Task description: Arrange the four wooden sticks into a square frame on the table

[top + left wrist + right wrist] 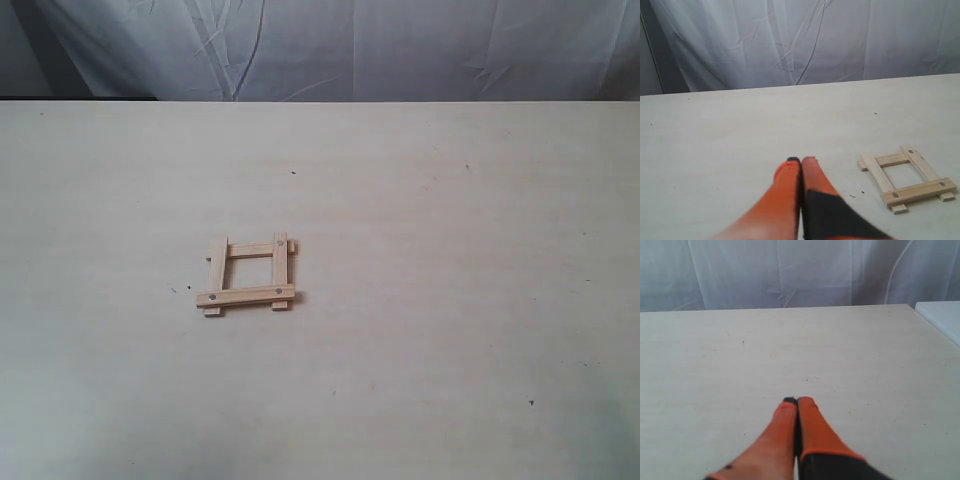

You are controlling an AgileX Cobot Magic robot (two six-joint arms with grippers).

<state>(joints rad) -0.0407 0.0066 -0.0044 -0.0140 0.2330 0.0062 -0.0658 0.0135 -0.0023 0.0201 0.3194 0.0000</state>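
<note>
The four wooden sticks lie as a small square frame (247,274) on the table (450,300), left of its middle, with their ends overlapping and sticking out a little. Small dark dots mark the ends of the crossing strips. The left wrist view shows the same square frame (906,177) lying off to the side of my left gripper (801,160), whose orange fingers are pressed together with nothing between them. My right gripper (797,400) is shut too, empty, over bare tabletop; no stick shows in its view. Neither gripper appears in the exterior view.
A white cloth backdrop (330,45) hangs behind the table's far edge. A white surface (942,317) sits beyond the table's edge in the right wrist view. Tiny dark specks (293,172) dot the tabletop.
</note>
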